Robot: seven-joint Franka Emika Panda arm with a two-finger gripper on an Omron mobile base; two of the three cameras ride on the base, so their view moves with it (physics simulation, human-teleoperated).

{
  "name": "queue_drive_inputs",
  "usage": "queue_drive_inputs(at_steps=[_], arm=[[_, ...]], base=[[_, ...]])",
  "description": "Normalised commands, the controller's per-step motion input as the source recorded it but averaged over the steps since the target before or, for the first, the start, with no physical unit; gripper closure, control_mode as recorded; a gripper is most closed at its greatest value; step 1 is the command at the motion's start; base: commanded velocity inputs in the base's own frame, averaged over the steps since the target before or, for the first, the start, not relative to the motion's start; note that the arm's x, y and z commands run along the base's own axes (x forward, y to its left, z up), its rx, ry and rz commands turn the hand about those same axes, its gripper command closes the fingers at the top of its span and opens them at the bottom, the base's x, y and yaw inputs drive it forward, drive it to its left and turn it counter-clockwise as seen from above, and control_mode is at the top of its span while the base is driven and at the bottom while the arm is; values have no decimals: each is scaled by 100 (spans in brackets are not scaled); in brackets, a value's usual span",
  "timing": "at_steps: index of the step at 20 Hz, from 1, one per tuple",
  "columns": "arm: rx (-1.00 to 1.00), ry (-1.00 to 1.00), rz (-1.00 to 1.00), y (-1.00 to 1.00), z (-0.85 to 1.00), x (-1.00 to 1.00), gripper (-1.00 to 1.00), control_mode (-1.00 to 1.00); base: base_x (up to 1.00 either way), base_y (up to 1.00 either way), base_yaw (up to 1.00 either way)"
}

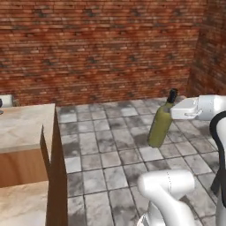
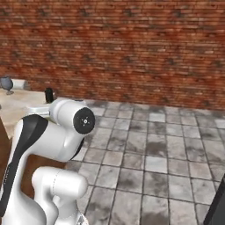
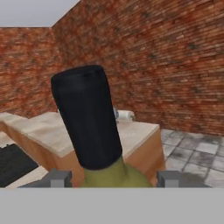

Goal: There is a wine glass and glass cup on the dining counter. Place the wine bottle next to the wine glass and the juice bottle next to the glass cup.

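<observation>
Hand view showed the tool (image 3: pixel 111 179) clamped on the wine bottle (image 3: pixel 87 118), dark neck rising between its fingertips (image 3: pixel 56 178). From the left base view the olive bottle hung tilted above the tiled floor (image 1: pixel 106 150), well apart from the table (image 1: pixel 22 123). The wine glass (image 2: pixel 7 83) stood at that table's far end.

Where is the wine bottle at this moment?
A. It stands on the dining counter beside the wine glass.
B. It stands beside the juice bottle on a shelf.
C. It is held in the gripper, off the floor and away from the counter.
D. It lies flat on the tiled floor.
C: the wine bottle hangs tilted over the tiled floor, its neck between the fingers of the gripper, apart from the dining counter.
</observation>
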Motion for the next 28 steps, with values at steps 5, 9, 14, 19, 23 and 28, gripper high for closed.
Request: queue_drive_inputs(at_steps=[5, 9, 14, 19, 23, 28], arm=[[0, 0, 0, 0, 0, 0, 100, 100], [0, 0, 0, 0, 0, 0, 100, 100], [0, 0, 0, 0, 0, 0, 100, 100], [0, 0, 0, 0, 0, 0, 100, 100], [0, 0, 0, 0, 0, 0, 100, 100], [0, 0, 0, 0, 0, 0, 100, 100]], base=[[94, -2, 20], [94, -4, 18], [94, -4, 19], [72, -3, 44], [49, 0, 72], [46, -2, 69]])
